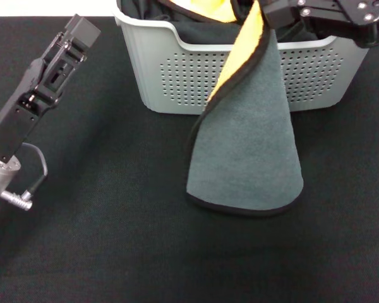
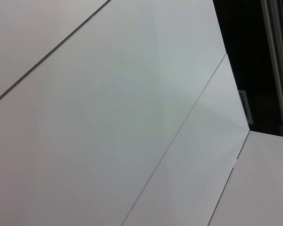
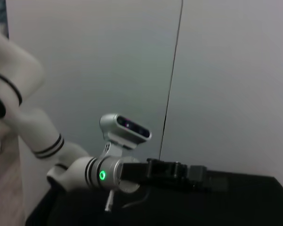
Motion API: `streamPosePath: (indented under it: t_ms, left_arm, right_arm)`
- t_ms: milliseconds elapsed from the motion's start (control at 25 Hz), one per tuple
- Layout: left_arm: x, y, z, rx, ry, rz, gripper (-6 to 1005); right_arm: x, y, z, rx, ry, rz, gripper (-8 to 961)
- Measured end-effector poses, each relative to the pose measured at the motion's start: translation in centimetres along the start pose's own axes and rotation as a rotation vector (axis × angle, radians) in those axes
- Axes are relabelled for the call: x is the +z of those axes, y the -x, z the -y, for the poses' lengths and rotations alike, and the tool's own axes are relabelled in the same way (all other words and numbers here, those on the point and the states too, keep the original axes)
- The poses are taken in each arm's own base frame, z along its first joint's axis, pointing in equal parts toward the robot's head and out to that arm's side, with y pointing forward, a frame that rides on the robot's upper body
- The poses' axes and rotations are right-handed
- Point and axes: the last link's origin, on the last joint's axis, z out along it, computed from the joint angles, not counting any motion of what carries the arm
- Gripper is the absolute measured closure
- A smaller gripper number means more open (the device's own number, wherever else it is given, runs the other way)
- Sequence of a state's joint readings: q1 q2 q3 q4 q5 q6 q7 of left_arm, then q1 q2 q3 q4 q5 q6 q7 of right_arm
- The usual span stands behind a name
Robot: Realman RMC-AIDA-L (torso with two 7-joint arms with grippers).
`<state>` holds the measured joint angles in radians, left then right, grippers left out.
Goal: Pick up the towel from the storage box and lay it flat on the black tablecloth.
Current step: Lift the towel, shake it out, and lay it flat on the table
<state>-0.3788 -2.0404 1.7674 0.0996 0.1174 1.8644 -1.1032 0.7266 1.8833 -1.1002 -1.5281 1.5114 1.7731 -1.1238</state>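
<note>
1. Black tablecloth (image 1: 114, 240) covers the whole counter in the head view, and pale wall panels (image 2: 108, 117) fill the left wrist view.
2. At the far edge of the counter a storage box (image 1: 177, 82) is seen, with dark cloth (image 1: 196, 28) bunched inside it.
3. The towel (image 1: 249, 151) is held at its upper corner, over the front rim of the box, by the right end effector (image 1: 271, 16); the fingers are clamped on the cloth there.
4. From that grip the towel hangs down across the front wall of the box, grey-teal face outward, with a strip of the yellow face folded over along one edge.
5. Its lower hem is seen hanging free above the tablecloth just in front of the box.
6. The left end effector (image 1: 82, 28) is held over the left side of the counter, well apart from the towel; whether its fingers are spread or closed cannot be told.
7. The step in hand is judged to be the carry-out: the towel is out of the box but not yet laid flat.
8. The next move is judged to call for the left end effector to reach the hanging towel and take hold of it, so that the cloth can be spread over open tablecloth without the yellow fold being trapped.
9. The grip would be released only once the towel lies flat.
</note>
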Motion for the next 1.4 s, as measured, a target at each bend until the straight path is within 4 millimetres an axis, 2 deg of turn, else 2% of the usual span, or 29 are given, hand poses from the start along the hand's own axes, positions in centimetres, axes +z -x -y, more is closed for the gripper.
streamPosePath:
  t_ms: [200,320,520,720,880,1000,1160,1400]
  left_arm:
    - [0.7,0.0,0.4,0.009,-0.002,0.015,416]
    - [1.2,0.1,0.4,0.009,0.014,0.025,416]
    - [3.6,1.5,-0.4,0.035,0.152,0.150,417]
    - [4.4,2.0,-1.0,0.100,0.233,0.200,417]
    - [4.5,1.8,-1.2,0.115,0.264,0.207,417]
    - [4.6,1.9,-1.3,0.112,0.269,0.208,418]
    - [4.8,2.9,-1.7,0.099,0.273,0.218,418]
    - [5.2,4.9,-1.9,0.175,0.221,0.208,418]
  right_arm:
    - [-0.5,2.5,-0.3,-0.060,0.003,-0.057,953]
    - [-0.1,3.0,-0.6,-0.074,0.015,-0.060,952]
    - [1.5,2.3,-1.0,-0.079,0.045,-0.026,952]
    - [2.5,0.3,-0.8,-0.048,0.017,-0.013,952]
    - [2.0,-0.5,-0.9,-0.042,-0.036,0.011,952]
    - [0.3,0.1,-0.6,-0.043,-0.124,0.098,952]
    - [-1.0,1.0,0.1,-0.036,-0.191,0.225,952]
    - [-1.2,1.5,0.5,-0.069,-0.213,0.321,952]
